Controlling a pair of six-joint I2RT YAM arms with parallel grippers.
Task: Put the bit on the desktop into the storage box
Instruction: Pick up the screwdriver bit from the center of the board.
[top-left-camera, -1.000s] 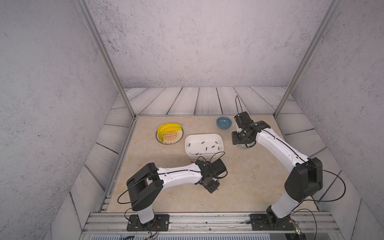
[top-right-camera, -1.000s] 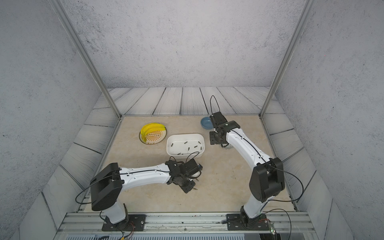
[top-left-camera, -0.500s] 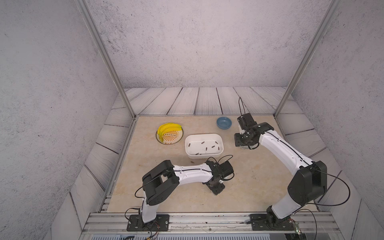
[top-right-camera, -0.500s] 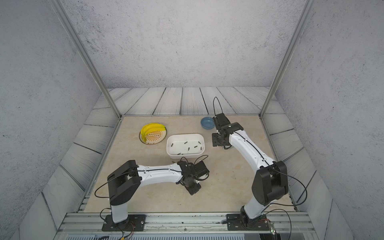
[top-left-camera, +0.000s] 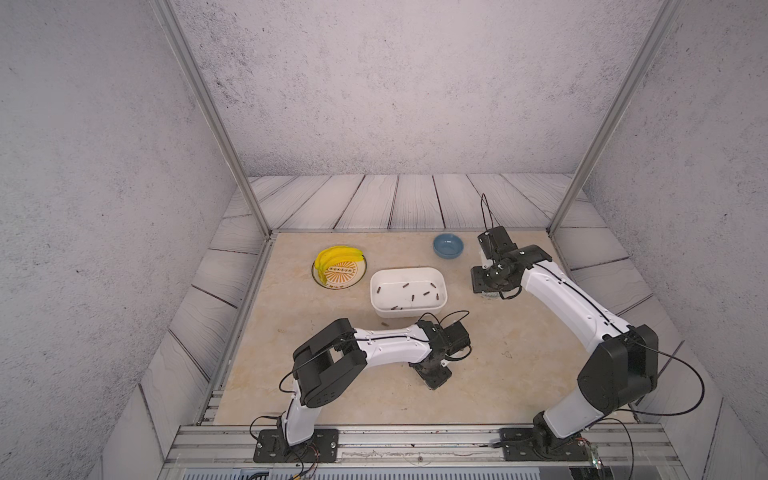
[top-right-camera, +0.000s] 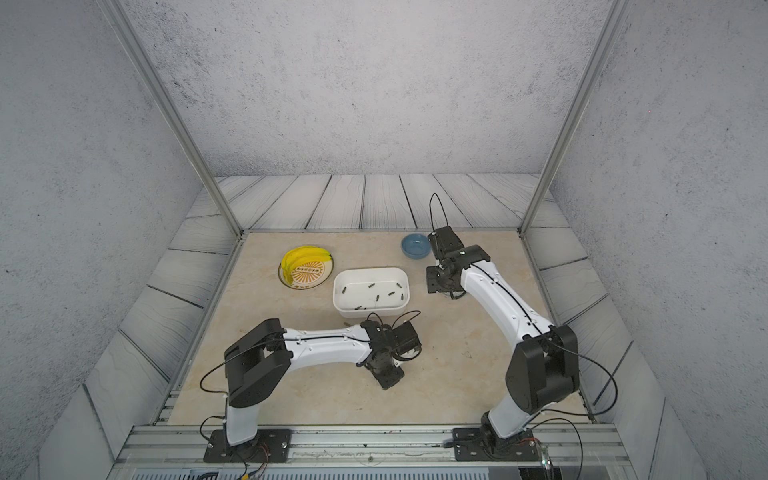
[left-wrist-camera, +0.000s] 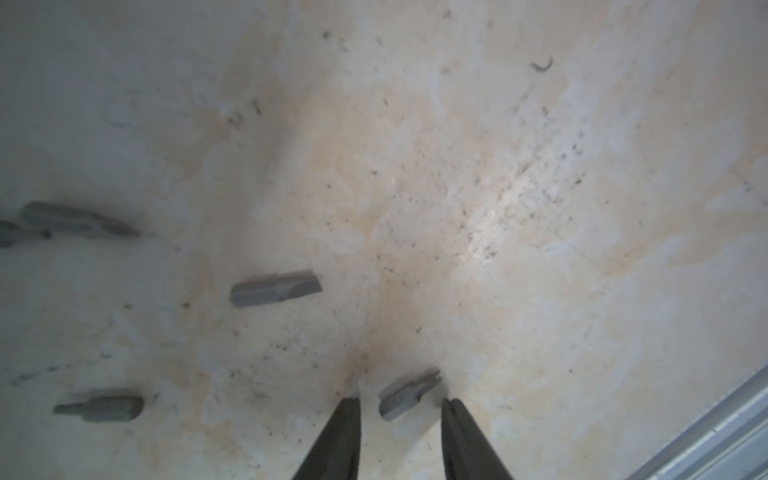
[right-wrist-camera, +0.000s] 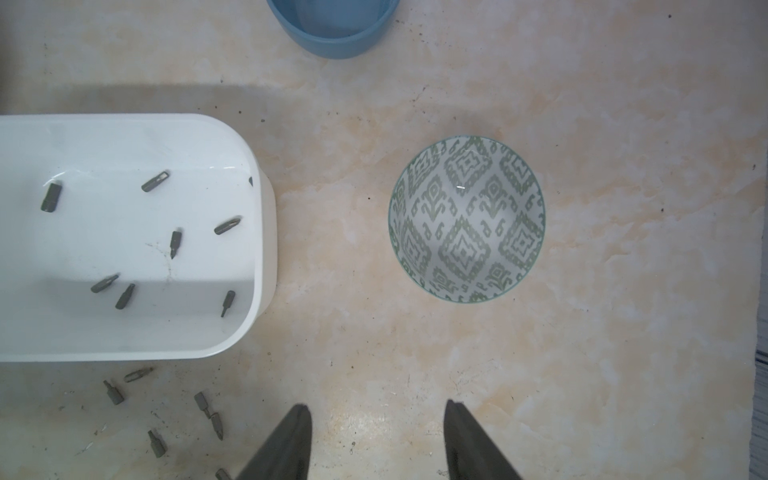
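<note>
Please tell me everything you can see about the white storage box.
The storage box is a white, shallow, rounded-corner rectangular tub, seemingly plastic, open on top, with faint scuffs inside. It sits flat on the desktop. At least seven dark bits lie scattered on its floor; more loose bits lie on the desktop beside one long wall. Nothing else visibly touches it.

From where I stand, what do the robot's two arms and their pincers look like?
The left arm and right arm are smooth white tubes with chunky black joints; thin black cables loop along them. The left gripper and right gripper each have two slim, dark, tapering fingers.
</note>
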